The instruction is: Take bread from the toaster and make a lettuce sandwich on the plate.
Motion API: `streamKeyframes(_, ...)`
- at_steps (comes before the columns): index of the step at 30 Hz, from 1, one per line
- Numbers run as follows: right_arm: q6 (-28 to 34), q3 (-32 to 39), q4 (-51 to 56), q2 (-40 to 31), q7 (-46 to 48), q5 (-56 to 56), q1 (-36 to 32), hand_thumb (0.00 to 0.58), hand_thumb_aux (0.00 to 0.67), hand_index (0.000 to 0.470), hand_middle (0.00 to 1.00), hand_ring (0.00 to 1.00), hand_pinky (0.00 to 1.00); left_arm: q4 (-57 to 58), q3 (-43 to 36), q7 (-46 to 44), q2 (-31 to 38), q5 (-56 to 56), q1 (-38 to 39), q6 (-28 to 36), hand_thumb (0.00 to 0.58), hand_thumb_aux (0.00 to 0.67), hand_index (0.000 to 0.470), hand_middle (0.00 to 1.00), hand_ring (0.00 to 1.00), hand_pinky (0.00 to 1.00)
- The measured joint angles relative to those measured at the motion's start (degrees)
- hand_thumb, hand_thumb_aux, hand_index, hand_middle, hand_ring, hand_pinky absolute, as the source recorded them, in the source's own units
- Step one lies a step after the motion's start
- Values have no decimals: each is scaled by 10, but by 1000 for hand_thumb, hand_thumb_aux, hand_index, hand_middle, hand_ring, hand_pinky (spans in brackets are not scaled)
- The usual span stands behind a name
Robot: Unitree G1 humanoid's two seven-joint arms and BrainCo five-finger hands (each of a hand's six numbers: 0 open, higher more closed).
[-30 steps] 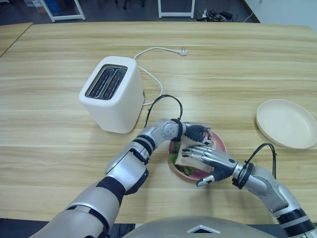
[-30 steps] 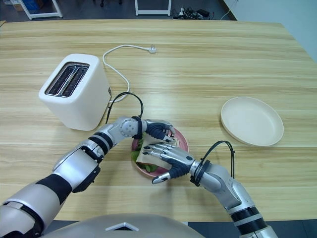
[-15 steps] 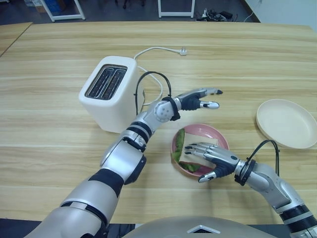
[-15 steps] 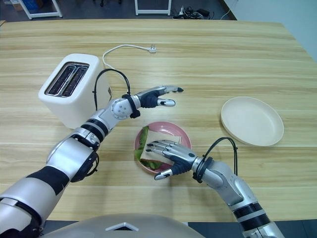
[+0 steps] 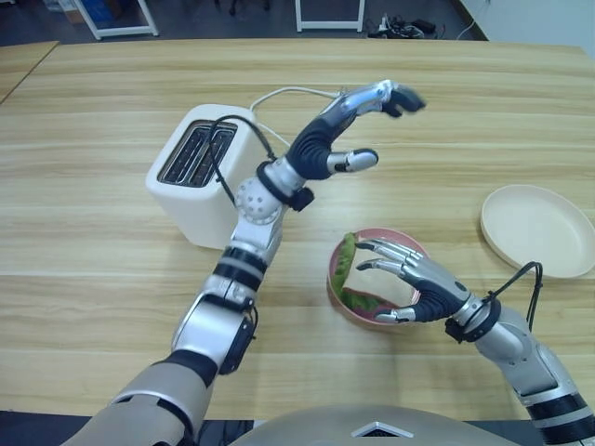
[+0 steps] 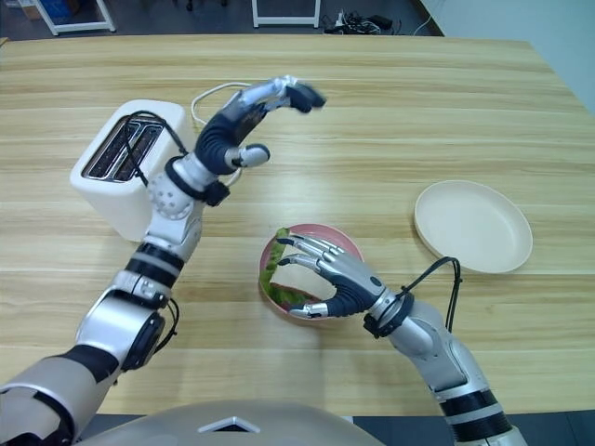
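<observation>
The left hand [image 5: 358,121] is held high above the table [image 5: 93,279], just right of the white toaster [image 5: 200,177] — its fingers are extended and apart, and nothing is gripped. The right hand [image 5: 414,279] is poised over the pink plate [image 6: 325,229], fingers spread and arched, nothing clasped. On that plate a pale bread slice [image 6: 296,275] is seen beneath the fingers, with lettuce [image 5: 344,265] along its left edge. A cream plate [image 5: 535,228] is set well apart — further right.

A cream dish [image 5: 537,229] sits on the wooden table [image 5: 93,279].
</observation>
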Motion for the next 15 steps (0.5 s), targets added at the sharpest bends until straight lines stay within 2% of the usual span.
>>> streamKeyframes(1,-6,-4,-18,-1,2,31,3,579,641,450,298,298,298,-55,-7,-35,21,-45,38,18,580,670,470,1000,1000,1000)
streamKeyframes(2,-11,-7,-33,-2,5,57,9,580,670,470,1000,1000,1000,-102,-13,-66,42,-82,71,35,580,670,470,1000,1000,1000)
streamKeyframes(6,-30,5,-86,-39,62,163,60,580,670,470,1000,1000,1000,-292,-45,-241,176,-215,244,124,580,670,470,1000,1000,1000)
streamKeyframes(9,-51,43,-91,-88,136,177,112,580,670,470,1000,1000,1000,-332,-76,-380,280,-172,357,126,580,670,470,1000,1000,1000)
streamKeyframes(12,-59,67,-43,-119,188,138,137,580,670,470,1000,1000,1000,-295,-91,-415,297,-77,384,102,580,670,470,1000,1000,1000)
streamKeyframes(15,-48,76,2,-122,204,85,138,580,670,470,1000,1000,1000,-231,-98,-400,278,29,385,77,580,670,470,1000,1000,1000)
